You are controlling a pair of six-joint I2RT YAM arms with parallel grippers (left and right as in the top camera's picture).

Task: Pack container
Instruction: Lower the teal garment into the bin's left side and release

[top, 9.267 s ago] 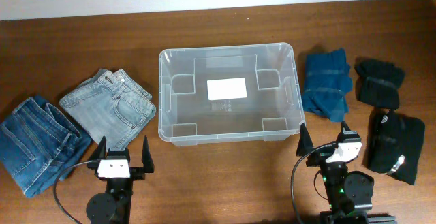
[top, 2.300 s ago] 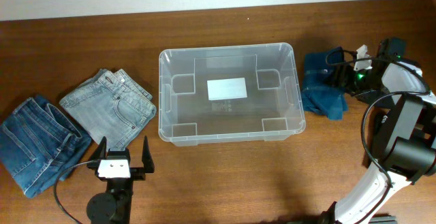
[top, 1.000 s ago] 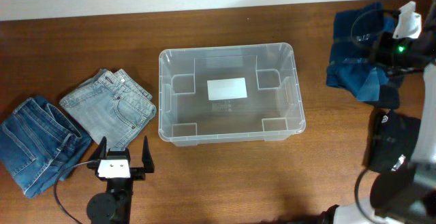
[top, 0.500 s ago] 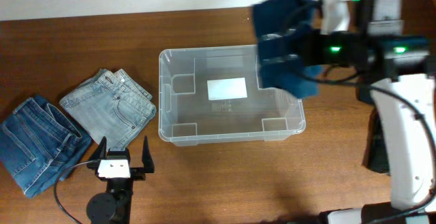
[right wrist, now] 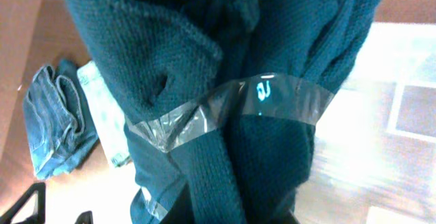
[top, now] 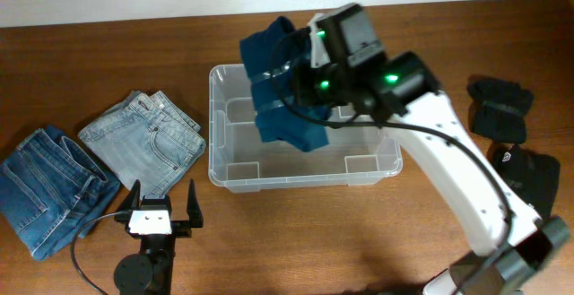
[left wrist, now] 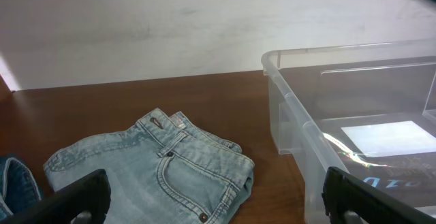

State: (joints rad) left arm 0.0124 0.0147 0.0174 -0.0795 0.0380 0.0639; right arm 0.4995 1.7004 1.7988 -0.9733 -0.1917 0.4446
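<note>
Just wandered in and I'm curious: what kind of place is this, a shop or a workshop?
Probably a robot test bench, not a shop: a bare wooden table, folded jeans laid out beside a clear container, and a mounted arm carrying a teal sweater over it.

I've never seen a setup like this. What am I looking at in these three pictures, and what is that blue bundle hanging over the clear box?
These are two robot arms at a wooden table. One picture looks down from above; the other two come from cameras on each arm's wrist. The right tool is shut on a teal knitted garment, bundled with clear tape, and holds it over the container, a clear plastic bin. The left tool stands open near the table's front edge, holding nothing. Left of the bin lie light blue jeans and darker blue jeans, folded. On the right lie black clothes.
</note>
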